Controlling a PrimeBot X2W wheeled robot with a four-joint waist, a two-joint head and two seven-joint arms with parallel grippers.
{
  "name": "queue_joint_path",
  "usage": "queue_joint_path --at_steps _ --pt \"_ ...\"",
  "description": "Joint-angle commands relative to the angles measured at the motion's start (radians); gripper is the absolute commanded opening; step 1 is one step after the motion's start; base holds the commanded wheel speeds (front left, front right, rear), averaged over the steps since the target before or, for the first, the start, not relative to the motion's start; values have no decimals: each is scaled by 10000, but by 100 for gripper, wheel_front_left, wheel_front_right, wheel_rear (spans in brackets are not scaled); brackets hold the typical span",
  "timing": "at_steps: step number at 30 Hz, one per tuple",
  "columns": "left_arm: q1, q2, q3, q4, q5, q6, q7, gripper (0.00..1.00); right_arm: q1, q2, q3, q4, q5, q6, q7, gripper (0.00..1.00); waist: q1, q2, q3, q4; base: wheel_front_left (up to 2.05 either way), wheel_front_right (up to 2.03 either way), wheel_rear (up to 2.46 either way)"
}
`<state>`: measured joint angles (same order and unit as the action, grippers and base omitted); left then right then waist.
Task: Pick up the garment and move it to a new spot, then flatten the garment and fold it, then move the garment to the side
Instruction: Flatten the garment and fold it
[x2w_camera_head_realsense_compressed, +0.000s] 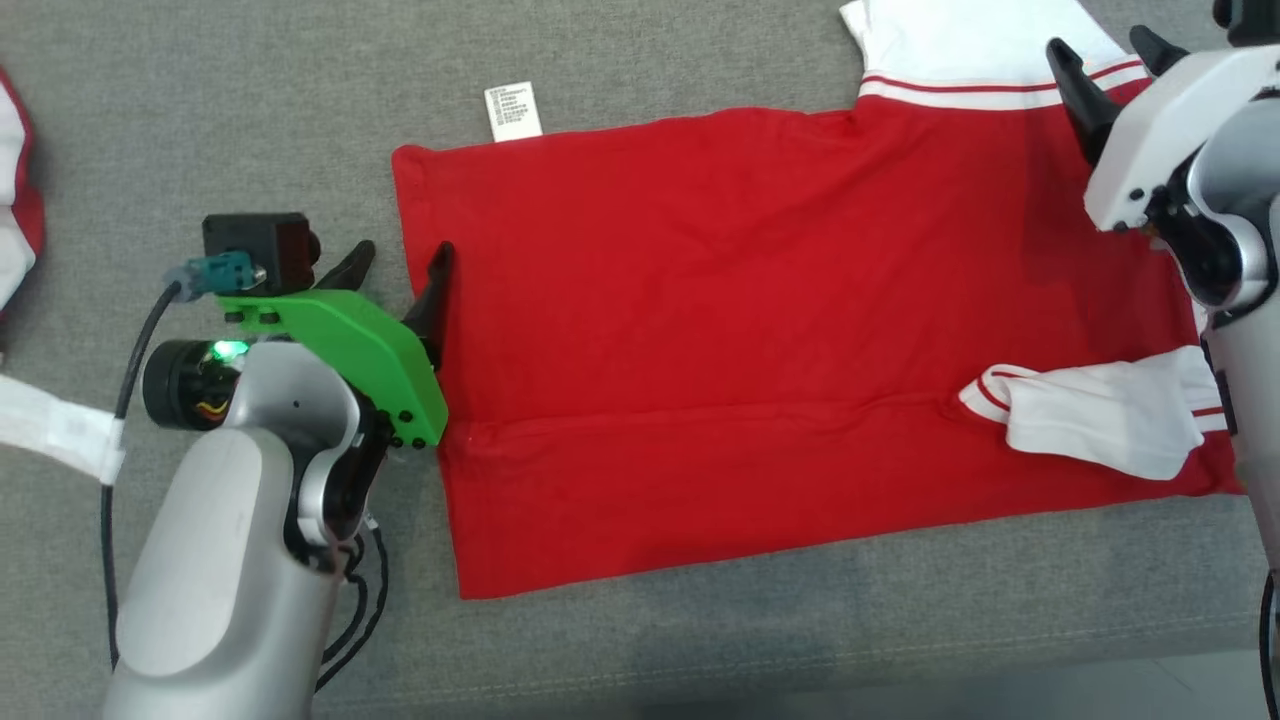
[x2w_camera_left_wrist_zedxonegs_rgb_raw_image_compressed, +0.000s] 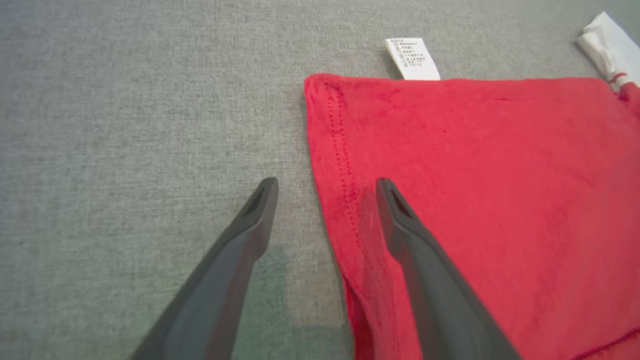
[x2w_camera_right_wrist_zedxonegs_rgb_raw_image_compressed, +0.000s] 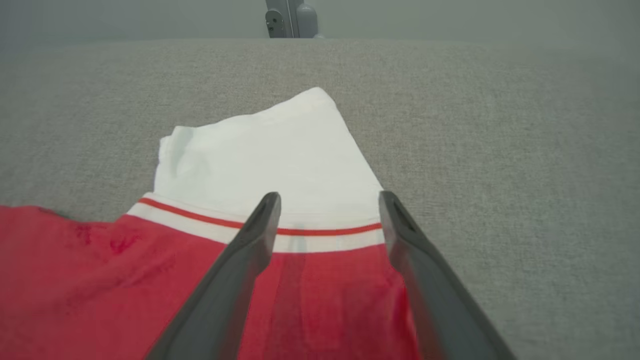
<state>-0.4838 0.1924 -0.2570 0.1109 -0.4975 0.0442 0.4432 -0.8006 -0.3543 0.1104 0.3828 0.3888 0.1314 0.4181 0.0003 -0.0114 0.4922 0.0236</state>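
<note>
A red garment (x2w_camera_head_realsense_compressed: 760, 330) with white sleeves lies spread flat on the grey surface, its hem to the left and a white care label (x2w_camera_head_realsense_compressed: 513, 110) sticking out at the upper left corner. One white sleeve (x2w_camera_head_realsense_compressed: 1090, 408) is folded over the red body at the lower right; the other sleeve (x2w_camera_right_wrist_zedxonegs_rgb_raw_image_compressed: 270, 155) points away at the top right. My left gripper (x2w_camera_head_realsense_compressed: 400, 268) stands open over the hem edge (x2w_camera_left_wrist_zedxonegs_rgb_raw_image_compressed: 335, 165), one finger over the grey surface, one over the red cloth. Open too, my right gripper (x2w_camera_head_realsense_compressed: 1105, 58) hovers above the top-right sleeve seam (x2w_camera_right_wrist_zedxonegs_rgb_raw_image_compressed: 325, 231), holding nothing.
The grey fabric surface (x2w_camera_head_realsense_compressed: 700, 650) reaches around the garment, with its front edge near the bottom of the head view. Another red and white cloth (x2w_camera_head_realsense_compressed: 15, 200) lies at the far left edge. A grey stand (x2w_camera_right_wrist_zedxonegs_rgb_raw_image_compressed: 292, 19) rises beyond the far edge.
</note>
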Motion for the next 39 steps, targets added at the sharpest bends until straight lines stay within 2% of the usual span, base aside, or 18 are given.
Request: queue_joint_path --at_steps 1,7,11,25,33,34,35,36,37,38,39 --pt "-481 -149 -165 397 93 -125 -46 100 -579 119 23 675 -147 -14 -156 100 -3 114 439 489 0 0 0" --pt "-1229 -571 -591 1439 137 -417 -185 100 -1855 52 -303 2789 -746 -14 -855 100 -3 114 541 988 0 0 0" --pt "-1670 -720 -764 1857 171 -492 -264 100 -2357 104 -309 3662 -873 -13 -1193 100 -3 114 676 1221 0 0 0" --pt "-2680 -1207 -1219 2514 -217 -702 -455 100 -3397 -117 119 5274 -963 -16 -2178 100 -3 114 1045 1355 0 0 0" --pt "-2796 -1319 -1520 2637 -449 -881 -291 100 -3823 4 355 5940 -860 -14 -2436 100 -3 114 1276 1355 0 0 0" --pt "-2810 -1332 -1558 2654 -465 -908 -280 100 -3831 28 408 6031 -828 -14 -2411 85 -3 114 1291 1360 0 0 0" --pt "-2821 -1343 -1592 2658 -452 -919 -284 93 -3833 49 480 6108 -795 -14 -2382 46 -3 114 1306 1365 0 0 0" --pt "-2832 -1352 -1630 2669 -462 -956 -287 53 -3823 66 548 6177 -727 -14 -2357 22 -3 114 1317 1367 0 0 0" --pt "-2838 -1357 -1660 2677 -475 -956 -320 36 -3818 85 618 6213 -659 -14 -2365 0 -3 114 1321 1366 0 0 0" --pt "-2829 -1361 -1695 2692 -488 -986 -346 0 -3818 97 686 6253 -559 -14 -2366 0 -3 114 1315 1362 0 0 0" --pt "-2821 -1354 -1742 2710 -504 -1058 -335 0 -3802 102 778 6278 -492 -16 -2345 0 -3 114 1305 1354 0 0 0"
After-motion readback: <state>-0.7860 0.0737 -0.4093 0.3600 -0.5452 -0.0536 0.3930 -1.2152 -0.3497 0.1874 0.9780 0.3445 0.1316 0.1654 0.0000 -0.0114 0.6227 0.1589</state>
